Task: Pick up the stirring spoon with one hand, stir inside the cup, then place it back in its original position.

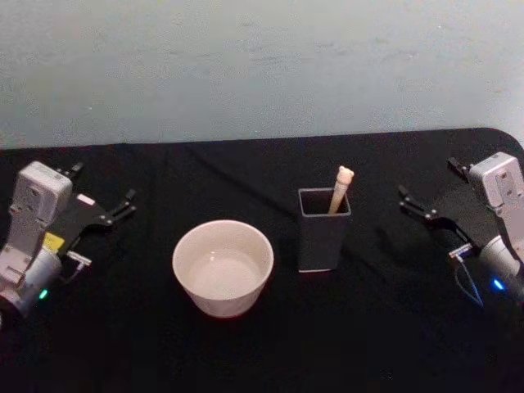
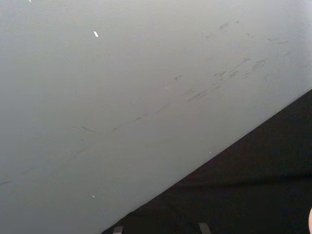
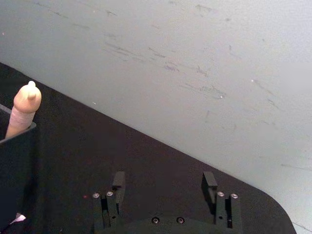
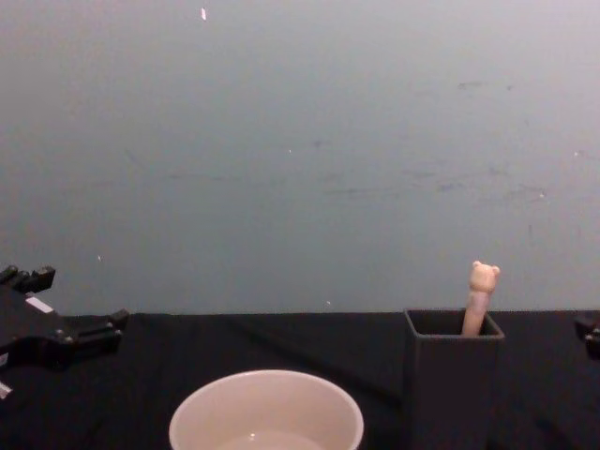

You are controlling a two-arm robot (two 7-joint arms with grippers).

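Head view: the beige bear-headed stirring spoon [image 1: 341,187] stands near-upright in the dark grey square holder [image 1: 322,237], mid black table [image 1: 246,360]; the wide-open, empty right gripper [image 1: 426,177] by the right edge lies closer; the left gripper [image 1: 102,184], likewise wide, sits by the left edge.

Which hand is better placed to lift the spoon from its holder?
Probably right: the stirring spoon stands in the holder, right of the cup, nearer the right hand than the left hand.

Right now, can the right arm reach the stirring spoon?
Probably yes: the open right pincer sits right of the holder, nothing stands between them, and the stirring spoon sticks out above its rim.
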